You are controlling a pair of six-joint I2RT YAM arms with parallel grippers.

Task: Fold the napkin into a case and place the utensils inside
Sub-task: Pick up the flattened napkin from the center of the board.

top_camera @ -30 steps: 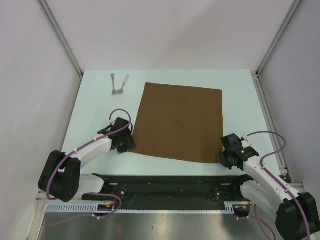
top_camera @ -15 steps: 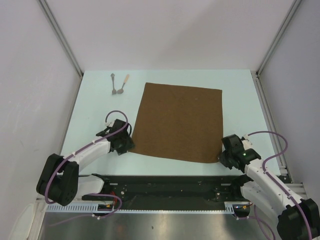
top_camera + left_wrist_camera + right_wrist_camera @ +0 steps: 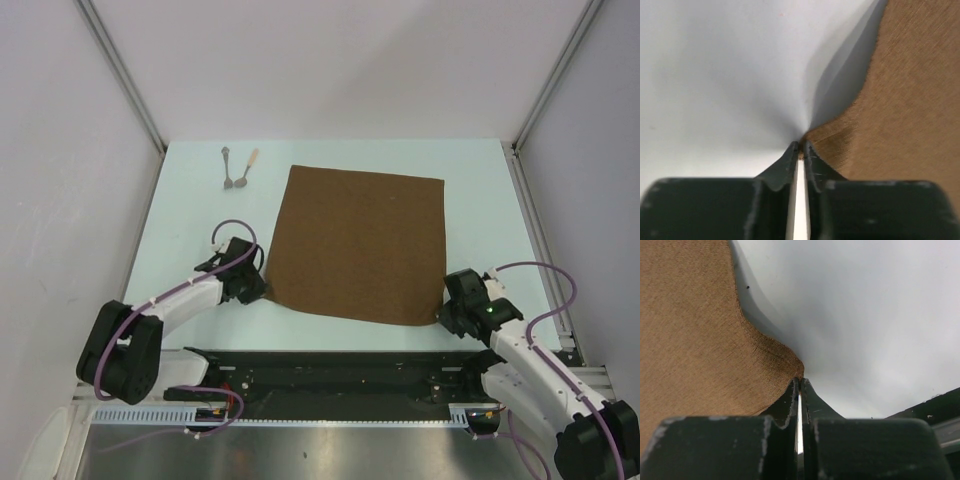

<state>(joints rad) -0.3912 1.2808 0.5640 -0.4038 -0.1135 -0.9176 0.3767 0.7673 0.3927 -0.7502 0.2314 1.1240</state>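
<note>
The brown napkin [image 3: 358,243] lies flat and unfolded on the table. My left gripper [image 3: 260,291] is shut on its near left corner; in the left wrist view the napkin [image 3: 900,100] pinches up between the closed fingertips of the left gripper [image 3: 801,145]. My right gripper [image 3: 442,318] is shut on the near right corner, and the right wrist view shows the napkin [image 3: 690,330] bunched at the tips of the right gripper [image 3: 800,381]. Two utensils [image 3: 238,170] lie side by side at the far left, heads toward me, beyond the cloth. No case shape is seen.
The pale table [image 3: 190,230] is bounded by white walls left, right and behind. A black rail [image 3: 330,375] runs along the near edge between the arm bases.
The left gripper has closed onto the napkin's near left corner, which now lifts slightly. The right gripper stayed shut on the near right corner.
</note>
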